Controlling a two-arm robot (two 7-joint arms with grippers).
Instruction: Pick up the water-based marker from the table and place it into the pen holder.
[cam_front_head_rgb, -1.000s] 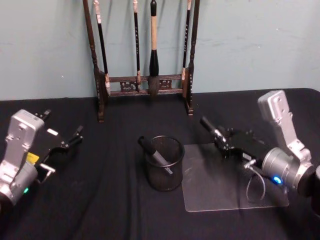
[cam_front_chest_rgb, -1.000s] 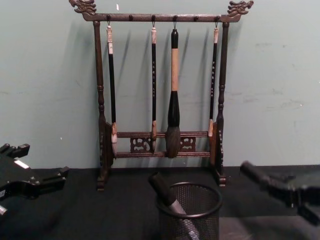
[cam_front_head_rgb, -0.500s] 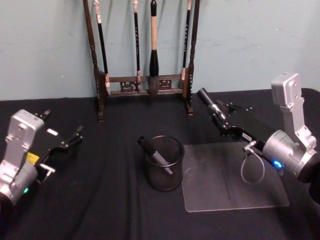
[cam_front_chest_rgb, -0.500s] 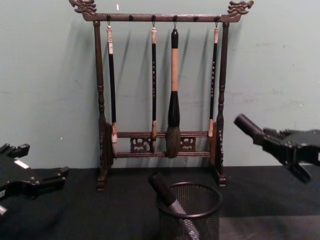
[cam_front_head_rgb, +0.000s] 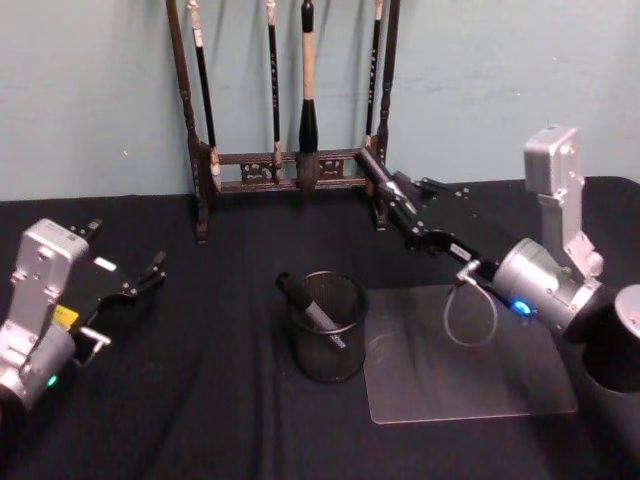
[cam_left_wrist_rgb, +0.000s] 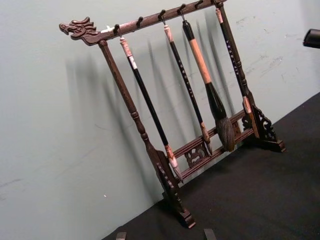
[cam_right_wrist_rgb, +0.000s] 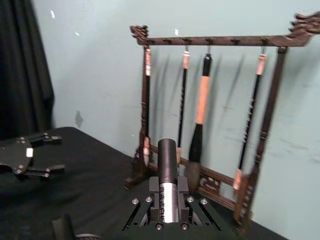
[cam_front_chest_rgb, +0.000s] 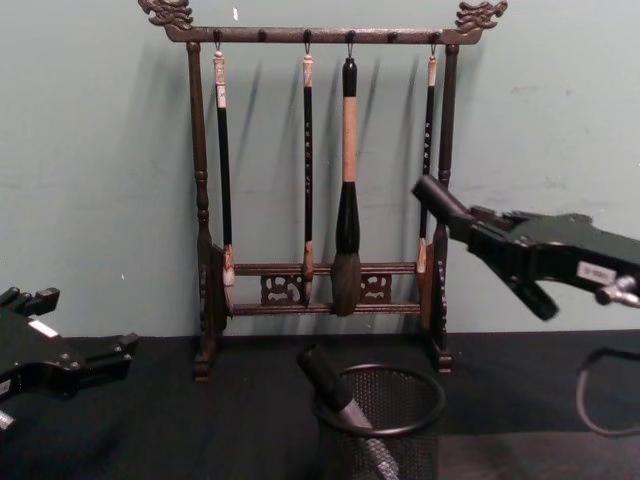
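My right gripper (cam_front_head_rgb: 408, 218) is shut on a water-based marker (cam_front_head_rgb: 378, 172), a dark barrel with a silver band (cam_right_wrist_rgb: 167, 187). It hangs high above the black table (cam_front_head_rgb: 200, 400), behind and to the right of the mesh pen holder (cam_front_head_rgb: 330, 330), with its tip pointing up and left toward the brush rack. In the chest view the marker (cam_front_chest_rgb: 440, 205) and gripper (cam_front_chest_rgb: 492, 242) sit well above the pen holder (cam_front_chest_rgb: 385, 425). Another marker (cam_front_head_rgb: 308, 305) leans inside the holder. My left gripper (cam_front_head_rgb: 140, 285) rests open at the table's left.
A tall dark wooden brush rack (cam_front_head_rgb: 290, 110) with several hanging brushes stands at the back against the wall. A clear plastic sheet (cam_front_head_rgb: 460, 360) lies flat to the right of the holder. A cable loop (cam_front_head_rgb: 470, 315) hangs under the right arm.
The right gripper, holding the marker, has risen from just above the plastic sheet and swung left and back toward the rack. The left arm has stayed still.
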